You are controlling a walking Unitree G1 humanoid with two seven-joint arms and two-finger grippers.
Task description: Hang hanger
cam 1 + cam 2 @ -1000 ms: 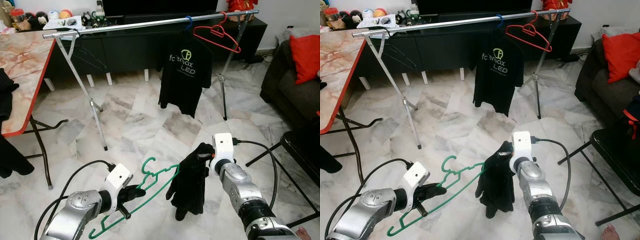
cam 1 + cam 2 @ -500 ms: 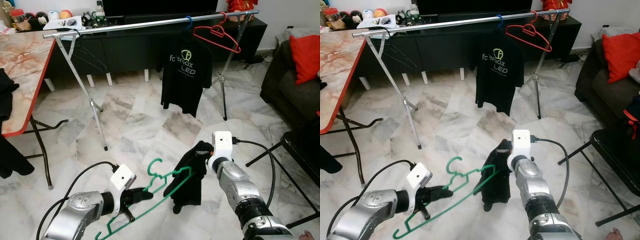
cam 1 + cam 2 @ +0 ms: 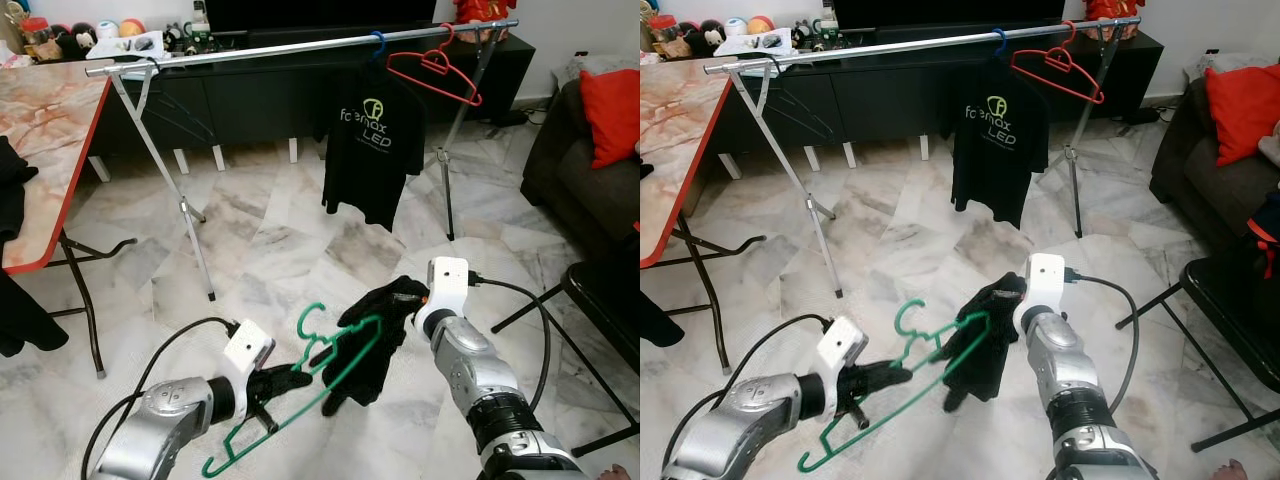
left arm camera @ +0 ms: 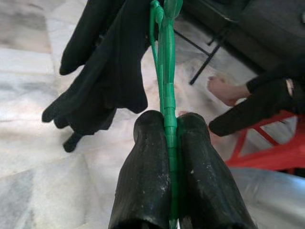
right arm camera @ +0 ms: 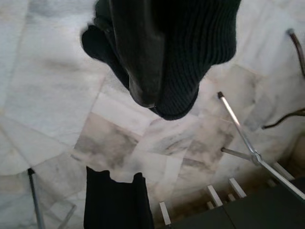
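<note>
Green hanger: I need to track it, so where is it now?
In the left eye view, the green hanger is low and centre-left, clamped in the left gripper, its upper end against the black garment held by the right gripper.

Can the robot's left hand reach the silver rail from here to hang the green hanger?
Probably not yet. The left hand grips the green hanger low down, while the silver rail stands well ahead across open floor.
</note>
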